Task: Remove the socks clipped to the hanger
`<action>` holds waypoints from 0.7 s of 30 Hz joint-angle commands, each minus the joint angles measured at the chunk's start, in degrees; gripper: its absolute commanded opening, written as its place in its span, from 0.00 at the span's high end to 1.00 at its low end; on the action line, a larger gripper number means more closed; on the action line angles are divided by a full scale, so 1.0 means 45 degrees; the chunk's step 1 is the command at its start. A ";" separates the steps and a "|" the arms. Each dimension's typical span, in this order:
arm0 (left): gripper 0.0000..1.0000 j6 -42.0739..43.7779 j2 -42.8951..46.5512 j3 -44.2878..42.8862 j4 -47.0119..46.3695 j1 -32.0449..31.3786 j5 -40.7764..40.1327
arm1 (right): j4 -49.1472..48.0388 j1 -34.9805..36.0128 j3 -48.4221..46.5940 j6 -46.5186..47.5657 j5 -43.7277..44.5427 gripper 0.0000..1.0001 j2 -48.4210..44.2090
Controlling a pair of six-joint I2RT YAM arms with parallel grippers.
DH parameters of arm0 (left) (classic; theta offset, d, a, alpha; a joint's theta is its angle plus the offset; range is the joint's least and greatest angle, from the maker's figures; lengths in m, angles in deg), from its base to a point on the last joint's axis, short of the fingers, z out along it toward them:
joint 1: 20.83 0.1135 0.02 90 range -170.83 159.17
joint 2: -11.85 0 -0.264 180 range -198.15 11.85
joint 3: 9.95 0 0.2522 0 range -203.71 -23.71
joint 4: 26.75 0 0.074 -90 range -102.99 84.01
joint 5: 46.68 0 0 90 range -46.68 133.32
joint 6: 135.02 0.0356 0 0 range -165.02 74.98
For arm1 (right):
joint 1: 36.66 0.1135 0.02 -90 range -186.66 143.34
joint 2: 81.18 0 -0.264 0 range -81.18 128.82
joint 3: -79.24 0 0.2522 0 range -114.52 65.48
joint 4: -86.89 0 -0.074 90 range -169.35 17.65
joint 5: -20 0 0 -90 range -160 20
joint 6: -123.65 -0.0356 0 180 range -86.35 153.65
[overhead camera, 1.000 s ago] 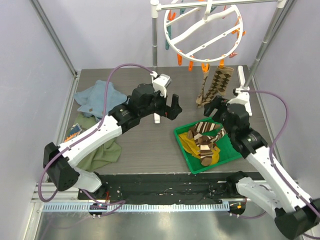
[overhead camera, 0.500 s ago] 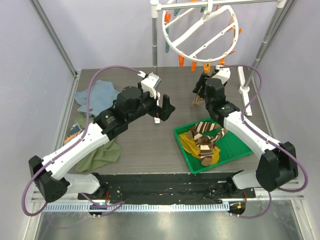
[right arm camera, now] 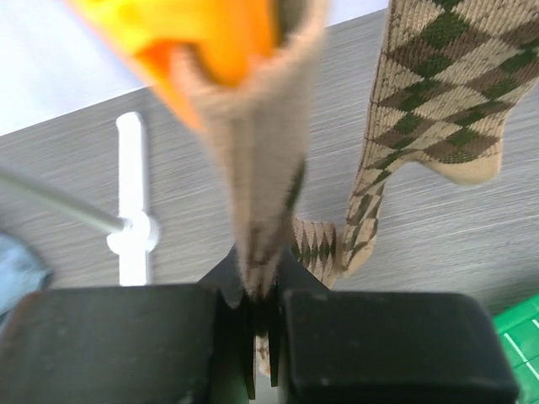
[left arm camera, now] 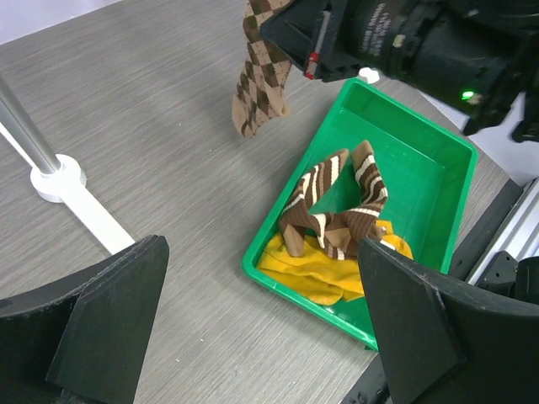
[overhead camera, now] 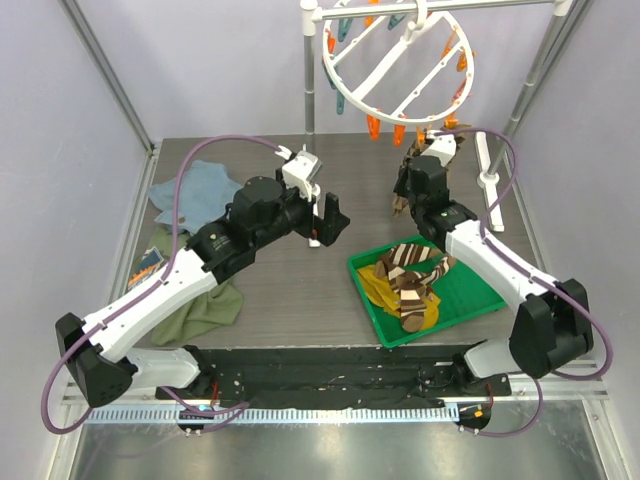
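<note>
The white round hanger (overhead camera: pixel 395 60) hangs at the top with orange and teal clips. My right gripper (overhead camera: pixel 408 166) is just below its rim, shut on a diamond-patterned sock (right arm camera: pixel 268 210) that hangs from an orange clip (right arm camera: pixel 194 34). A second diamond-patterned sock (right arm camera: pixel 429 109) hangs beside it. In the left wrist view the same sock (left arm camera: pixel 261 76) dangles under the right arm. Striped socks (overhead camera: pixel 410 265) and mustard-yellow socks (overhead camera: pixel 385 290) lie in the green tray (overhead camera: pixel 470 290). My left gripper (overhead camera: pixel 328 218) hovers open over the table, left of the tray, holding nothing.
A blue cloth (overhead camera: pixel 195 190) and an olive-green cloth (overhead camera: pixel 205 310) lie at the table's left. The grey rail stand's post (overhead camera: pixel 309 90) rises at the back, and its white foot (overhead camera: pixel 485 160) lies at the right. Frame walls enclose the table.
My right arm moved across below the hanger, and its jaws closed on the hanging diamond-patterned sock. The hanger shifted slightly left. My left arm drew back a little.
</note>
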 commanded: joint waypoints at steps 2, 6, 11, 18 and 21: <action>0.00 -0.0127 -0.0192 -0.0086 -0.0428 -0.0062 -0.0076 | 0.0419 0.0046 -0.0865 -0.0686 -0.1621 0.99 -0.1663; 0.00 0.0243 -0.0875 -0.0766 -0.0332 -0.0043 -0.0232 | 0.1084 0.0046 -0.1060 -0.1254 -0.2620 0.99 -0.2367; 0.00 0.0126 -0.1598 -0.1823 -0.0253 -0.0062 0.0742 | 0.1824 0.0065 -0.1724 -0.2093 -0.4551 0.99 -0.2583; 0.00 0.0536 -0.2926 -0.3714 0.0292 -0.0043 0.1211 | 0.2002 0.0104 -0.2057 -0.2915 -0.5435 0.99 -0.2914; 0.00 0.0614 -0.3532 -0.4360 0.0391 -0.0062 0.1661 | 0.2002 0.0084 -0.2038 -0.3052 -0.5434 0.99 -0.3109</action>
